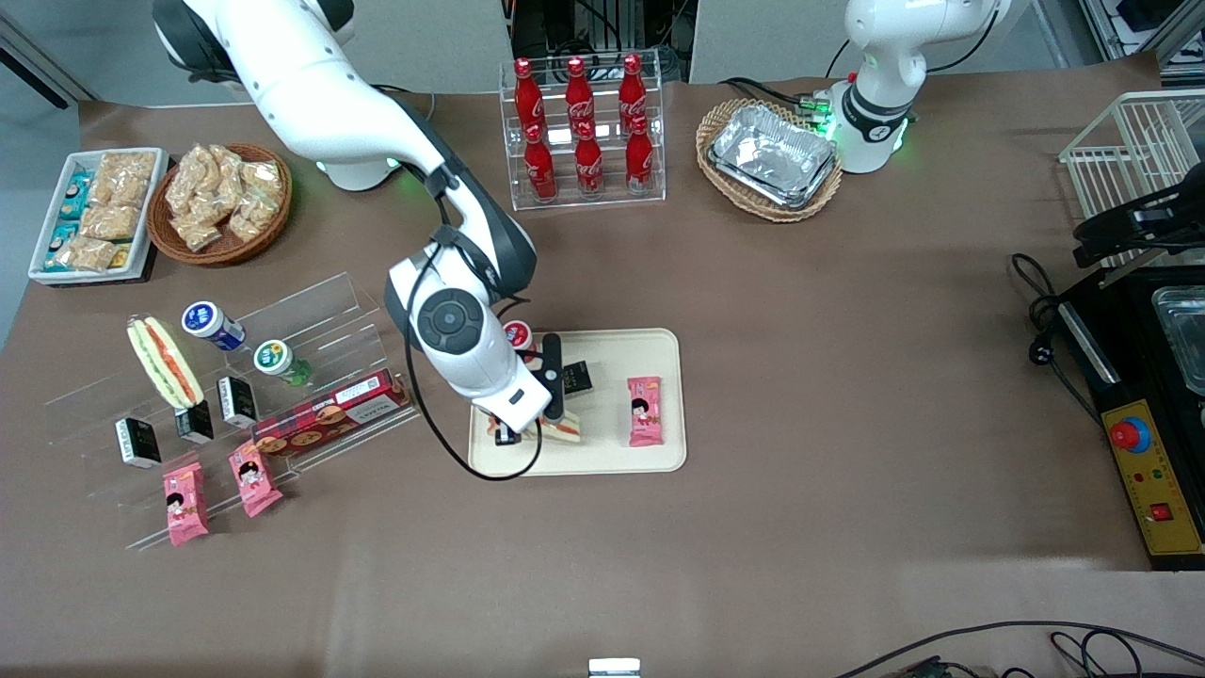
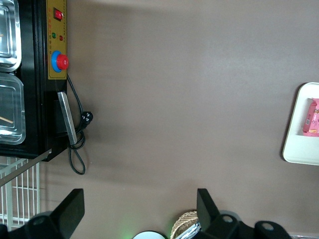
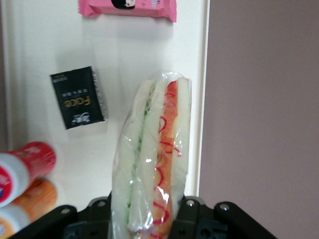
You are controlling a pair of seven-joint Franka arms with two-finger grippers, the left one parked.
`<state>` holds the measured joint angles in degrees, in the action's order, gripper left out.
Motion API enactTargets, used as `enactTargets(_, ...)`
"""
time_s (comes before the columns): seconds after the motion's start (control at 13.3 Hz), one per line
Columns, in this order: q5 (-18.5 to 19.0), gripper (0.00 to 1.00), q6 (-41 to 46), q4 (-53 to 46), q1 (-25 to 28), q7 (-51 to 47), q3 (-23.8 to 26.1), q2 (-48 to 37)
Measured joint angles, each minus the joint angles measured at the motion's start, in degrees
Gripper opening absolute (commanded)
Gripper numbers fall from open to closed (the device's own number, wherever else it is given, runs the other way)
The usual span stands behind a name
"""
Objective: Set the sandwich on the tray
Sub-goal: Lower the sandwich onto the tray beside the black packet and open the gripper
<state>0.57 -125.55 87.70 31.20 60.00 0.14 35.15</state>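
Your tool (image 3: 149, 219) grips the wrapped sandwich (image 3: 152, 159) on edge. It hangs over the tray's (image 1: 659, 395) near rim, ready for release.

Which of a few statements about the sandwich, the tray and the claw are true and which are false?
1. The claw is shut on the sandwich. True.
2. The sandwich is over the tray, near its edge closest to the front camera. True.
3. The tray holds no other items. False: a pink packet, a black packet and a red-capped bottle are on it.
4. A second sandwich sits on the clear rack. True.
5. The cola bottles stand on the tray. False: they stand in their own clear rack, farther from the front camera.
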Motion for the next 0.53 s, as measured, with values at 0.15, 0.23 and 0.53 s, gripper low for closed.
enactTargets(0.15,0.74,0.47,-2.27,-0.02,0.23,0.0,0.0,1.82)
enactTargets(0.23,0.9,0.47,-3.35,-0.02,0.25,0.01,0.0,2.49)
enactTargets(0.53,2.17,0.47,-6.63,-0.04,0.24,0.62,-0.47,4.3)
